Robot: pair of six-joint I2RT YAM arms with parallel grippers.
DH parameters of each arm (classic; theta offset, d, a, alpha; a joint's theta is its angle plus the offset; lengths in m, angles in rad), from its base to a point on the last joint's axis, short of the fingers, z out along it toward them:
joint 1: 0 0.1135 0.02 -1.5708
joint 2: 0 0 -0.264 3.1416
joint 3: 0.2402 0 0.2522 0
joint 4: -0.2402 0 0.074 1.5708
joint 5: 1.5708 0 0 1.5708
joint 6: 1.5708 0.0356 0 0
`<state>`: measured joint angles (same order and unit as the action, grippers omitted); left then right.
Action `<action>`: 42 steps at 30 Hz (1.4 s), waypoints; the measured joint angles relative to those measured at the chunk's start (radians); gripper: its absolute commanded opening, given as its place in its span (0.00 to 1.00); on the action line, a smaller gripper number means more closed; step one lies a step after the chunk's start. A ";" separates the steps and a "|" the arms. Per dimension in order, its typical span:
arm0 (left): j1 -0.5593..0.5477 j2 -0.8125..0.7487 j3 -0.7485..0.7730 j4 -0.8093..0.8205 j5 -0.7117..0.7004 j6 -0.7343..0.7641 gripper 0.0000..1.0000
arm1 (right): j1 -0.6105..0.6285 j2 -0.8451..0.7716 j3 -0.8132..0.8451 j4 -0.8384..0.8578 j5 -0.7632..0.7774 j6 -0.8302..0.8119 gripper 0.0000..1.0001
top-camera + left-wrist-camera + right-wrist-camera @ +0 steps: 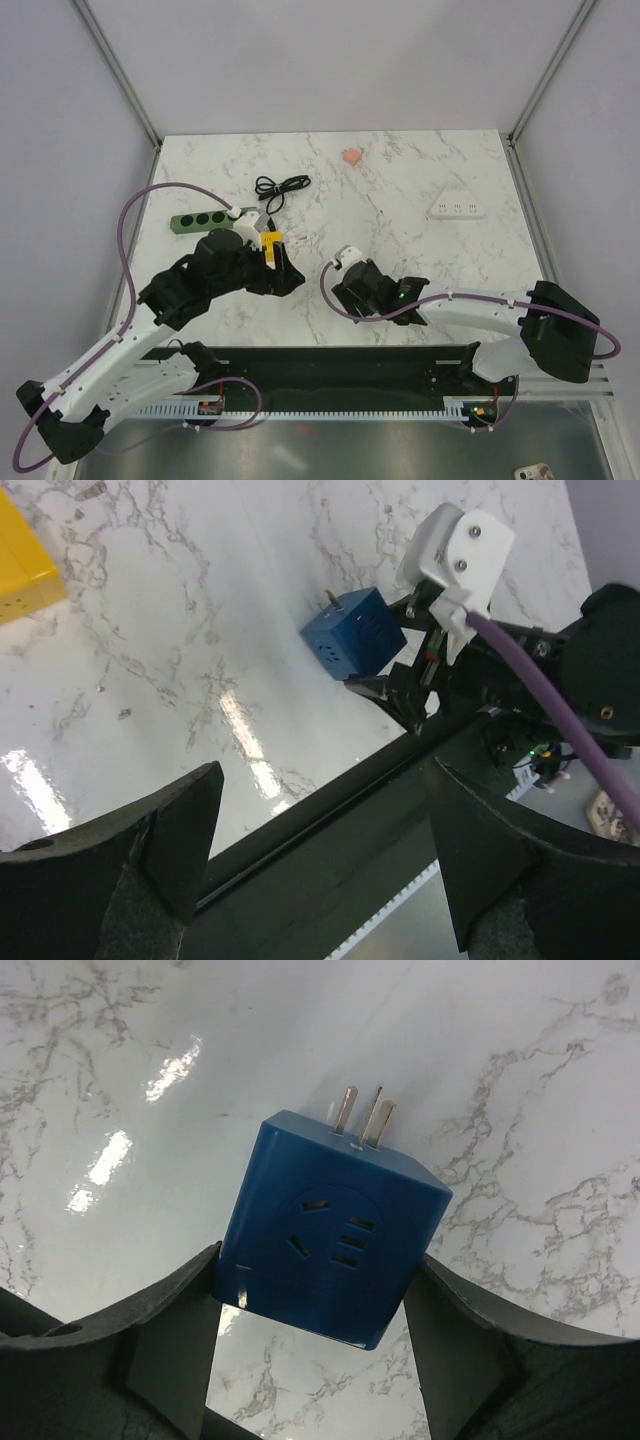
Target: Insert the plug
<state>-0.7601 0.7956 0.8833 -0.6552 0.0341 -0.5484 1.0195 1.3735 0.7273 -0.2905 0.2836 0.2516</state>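
Plug (pixel 335 1230) is being held clamped in right gripper (pixel 312 1300); left gripper (pixel 320 825) is hanging apart, empty. Next move is probably calling for left gripper to be brought to plug in right gripper.

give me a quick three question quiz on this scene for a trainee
1. True or false: the right gripper has the blue plug between its jaws.
2. The plug's metal prongs point: A) toward the wrist camera, B) away from it, C) are hidden.
3. What colour is the power strip nearest the left gripper?

Key: 1 true; 2 B; 3 green.
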 measured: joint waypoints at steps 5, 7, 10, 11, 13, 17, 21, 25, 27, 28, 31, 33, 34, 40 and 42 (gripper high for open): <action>0.069 -0.006 0.000 -0.001 0.116 -0.063 0.89 | 0.094 -0.117 -0.084 0.077 0.067 -0.007 0.64; 0.105 -0.010 -0.003 -0.001 0.167 -0.085 0.91 | 0.104 -0.216 -0.125 0.107 0.074 -0.010 0.64; 0.138 -0.009 -0.007 0.003 0.227 -0.116 0.92 | 0.106 -0.373 -0.174 0.167 0.077 -0.016 0.64; 0.142 -0.004 -0.007 0.006 0.244 -0.122 0.92 | 0.106 -0.411 -0.182 0.186 0.077 -0.017 0.64; 0.143 0.019 -0.007 0.016 0.273 -0.127 0.92 | 0.108 -0.457 -0.188 0.219 0.075 -0.019 0.64; 0.143 0.090 -0.007 0.049 0.343 -0.126 0.94 | 0.115 -0.469 -0.188 0.255 0.056 -0.021 0.63; 0.143 0.135 -0.007 0.095 0.404 -0.124 0.95 | 0.134 -0.466 -0.188 0.267 0.030 -0.021 0.63; 0.143 0.164 -0.018 0.147 0.440 -0.125 0.95 | 0.153 -0.462 -0.184 0.280 0.010 -0.021 0.64; 0.144 0.177 -0.039 0.172 0.449 -0.127 0.95 | 0.163 -0.459 -0.177 0.285 0.004 -0.021 0.64; 0.143 0.184 -0.048 0.180 0.452 -0.128 0.95 | 0.167 -0.456 -0.171 0.286 0.001 -0.021 0.64; 0.144 0.213 -0.075 0.210 0.472 -0.135 0.96 | 0.175 -0.439 -0.150 0.304 -0.002 -0.021 0.64; 0.144 0.225 -0.085 0.228 0.485 -0.143 0.96 | 0.181 -0.428 -0.142 0.322 -0.003 -0.021 0.63; 0.144 0.228 -0.089 0.238 0.496 -0.147 0.96 | 0.183 -0.423 -0.138 0.331 -0.005 -0.021 0.63; 0.144 0.229 -0.119 0.327 0.529 -0.183 0.95 | 0.193 -0.390 -0.135 0.354 -0.014 -0.024 0.62; 0.144 0.230 -0.134 0.346 0.538 -0.196 0.94 | 0.195 -0.386 -0.135 0.359 -0.018 -0.026 0.61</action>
<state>-0.6163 1.0252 0.7498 -0.3096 0.5720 -0.7441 1.2140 0.9871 0.5919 0.0681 0.2657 0.2256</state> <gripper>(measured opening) 0.953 0.740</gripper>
